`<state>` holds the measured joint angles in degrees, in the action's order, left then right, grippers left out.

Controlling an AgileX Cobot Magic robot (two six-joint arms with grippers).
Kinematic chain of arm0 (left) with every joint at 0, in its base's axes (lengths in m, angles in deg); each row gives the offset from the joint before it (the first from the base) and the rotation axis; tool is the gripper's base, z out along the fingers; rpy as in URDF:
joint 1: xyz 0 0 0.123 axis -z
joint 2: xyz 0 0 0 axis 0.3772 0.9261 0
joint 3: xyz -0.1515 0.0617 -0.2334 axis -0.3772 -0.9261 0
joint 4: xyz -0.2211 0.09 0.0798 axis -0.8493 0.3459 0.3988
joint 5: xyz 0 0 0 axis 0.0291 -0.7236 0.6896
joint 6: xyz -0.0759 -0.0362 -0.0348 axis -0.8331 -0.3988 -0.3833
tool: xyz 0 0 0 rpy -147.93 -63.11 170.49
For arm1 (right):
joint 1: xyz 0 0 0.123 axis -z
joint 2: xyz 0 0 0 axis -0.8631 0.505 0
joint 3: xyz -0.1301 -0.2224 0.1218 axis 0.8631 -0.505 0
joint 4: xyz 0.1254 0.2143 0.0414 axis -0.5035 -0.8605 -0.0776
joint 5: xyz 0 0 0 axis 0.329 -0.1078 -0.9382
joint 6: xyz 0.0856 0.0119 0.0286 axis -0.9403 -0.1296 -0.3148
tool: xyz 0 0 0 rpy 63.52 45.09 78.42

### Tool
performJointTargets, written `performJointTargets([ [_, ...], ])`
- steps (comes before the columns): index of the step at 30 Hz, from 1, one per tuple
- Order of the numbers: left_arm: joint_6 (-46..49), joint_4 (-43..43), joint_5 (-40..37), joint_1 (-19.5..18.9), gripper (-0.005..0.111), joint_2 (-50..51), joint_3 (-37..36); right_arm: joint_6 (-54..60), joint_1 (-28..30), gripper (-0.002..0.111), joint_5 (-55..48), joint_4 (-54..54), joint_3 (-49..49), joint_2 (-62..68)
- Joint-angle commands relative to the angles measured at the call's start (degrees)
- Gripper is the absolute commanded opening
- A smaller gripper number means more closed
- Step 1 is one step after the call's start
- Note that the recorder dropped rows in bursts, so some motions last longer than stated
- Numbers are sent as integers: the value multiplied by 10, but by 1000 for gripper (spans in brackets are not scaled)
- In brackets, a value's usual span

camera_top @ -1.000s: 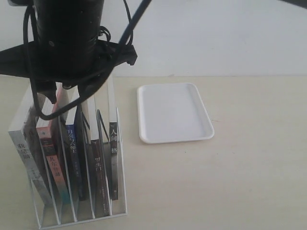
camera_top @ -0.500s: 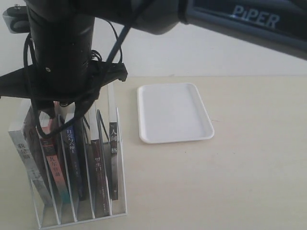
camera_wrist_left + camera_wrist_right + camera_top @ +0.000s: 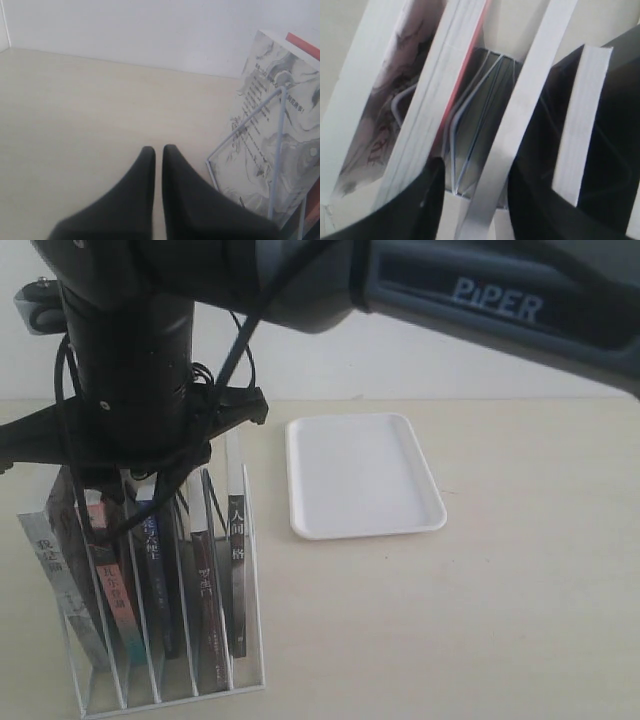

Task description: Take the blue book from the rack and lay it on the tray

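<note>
The white wire rack (image 3: 170,685) stands at the front left with several upright books. The blue book (image 3: 150,570), blue-spined with white characters, sits in a middle slot between a red-spined book (image 3: 112,590) and black-spined books (image 3: 236,570). My right arm reaches across and hangs over the rack, its wrist hiding the book tops. My right gripper (image 3: 475,170) is open, one finger on each side of the blue book's white page edge (image 3: 520,115). The white tray (image 3: 362,475) lies bare to the right. My left gripper (image 3: 158,148) is shut and holds nothing, low beside the rack's marbled end book (image 3: 272,130).
The right arm's black body (image 3: 130,350) and cables hang over the rack's back half. Wire dividers (image 3: 465,130) run close beside the gripper fingers. A white wall backs the beige table (image 3: 450,620).
The right arm has come down onto the rack and now covers more of the book tops. Books and tray have not moved.
</note>
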<state>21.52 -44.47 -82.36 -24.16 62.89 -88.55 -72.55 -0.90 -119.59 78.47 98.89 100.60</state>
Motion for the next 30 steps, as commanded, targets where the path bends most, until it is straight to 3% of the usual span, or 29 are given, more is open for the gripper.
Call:
performJointTargets([
  [1, 3, 0, 0, -2, 5, -1, -2, 4, 0, 33, -8, 1, 1, -1],
  [7, 3, 0, 0, -2, 5, -1, -2, 5, 0, -1, -5, 1, 1, -1],
  [30, 3, 0, 0, -2, 5, -1, -2, 21, 0, 0, 1, 7, 2, -41],
])
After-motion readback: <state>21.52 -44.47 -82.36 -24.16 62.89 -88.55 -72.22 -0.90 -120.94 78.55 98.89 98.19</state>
